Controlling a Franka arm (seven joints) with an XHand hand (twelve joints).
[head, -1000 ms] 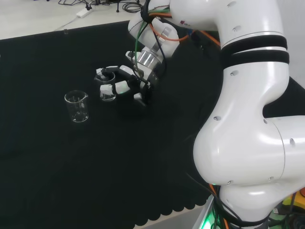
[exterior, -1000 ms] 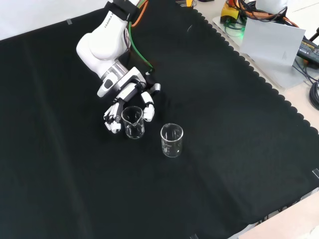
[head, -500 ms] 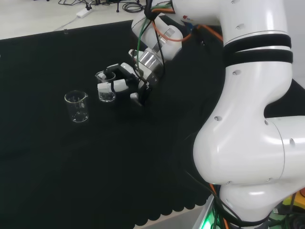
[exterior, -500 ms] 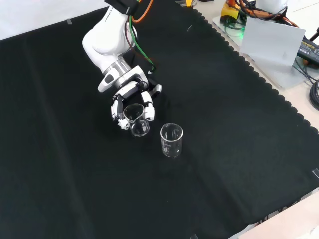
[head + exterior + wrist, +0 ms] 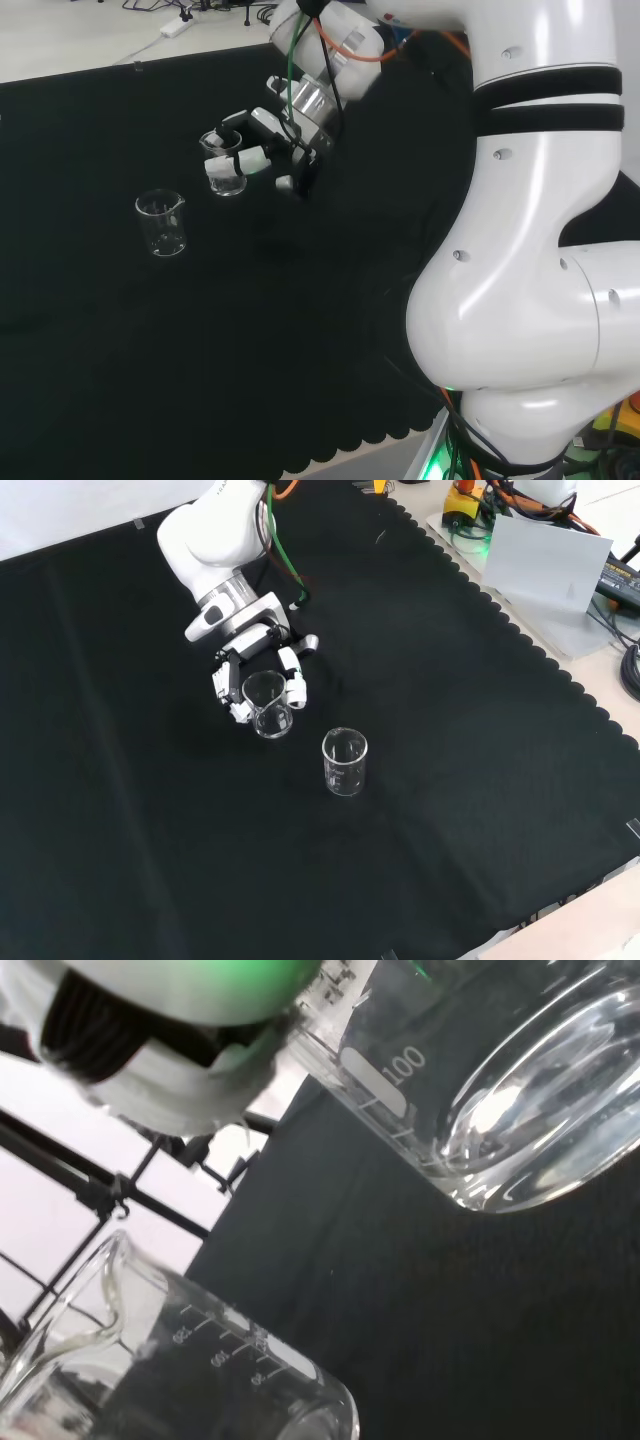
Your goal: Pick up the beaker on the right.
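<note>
Two clear glass beakers are in play. My hand (image 5: pixel 262 152) (image 5: pixel 252 676) has its fingers curled round one beaker (image 5: pixel 226 170) (image 5: pixel 267 702) and holds it above the black cloth, tilted. The other beaker (image 5: pixel 163 224) (image 5: pixel 344 762) stands upright on the cloth, to the left of the hand in the head view and nearer the camera in the front view. In the wrist view the held beaker (image 5: pixel 470 1090) is close by a white fingertip (image 5: pixel 170 1070), with the standing beaker (image 5: pixel 170 1370) farther off.
The arm's white links (image 5: pixel 520 230) rise at the right of the head view. A grey box (image 5: pixel 545 565) and cables lie off the cloth's scalloped edge at the front view's upper right. Black cloth (image 5: pixel 450 810) spreads around the beakers.
The hand has risen from the cloth with the beaker in its grip, moving up and a little back. The other beaker has stayed put.
</note>
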